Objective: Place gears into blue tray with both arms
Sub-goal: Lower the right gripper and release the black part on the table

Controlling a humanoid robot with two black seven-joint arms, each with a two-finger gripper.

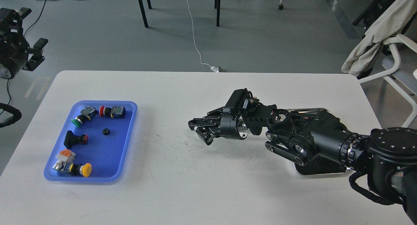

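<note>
The right arm [325,140] lies nearest the camera, entering from the lower right and reaching leftward low over the white desk [208,192]. It hides most of a silver metal tray [321,173] beneath it. The right gripper [199,129] hangs above bare desk surface, well apart from the blue tray [128,143]. Its jaws stand closed, but whether anything small sits between them cannot be told (the tips are dark against one another).

The blue tray rests at the left side of the desk. One gear [105,131] lies on the tray floor near its centre, among several coloured push-button switches [81,117]. No other gear is visible on the desk.

The left gripper [34,54] is raised at the far left edge, off the desk; its jaws look parted and empty.

Status, as a judgement: at least one gear is delivered. Any gears remaining are probably in the silver tray, whose contents are hidden.
</note>
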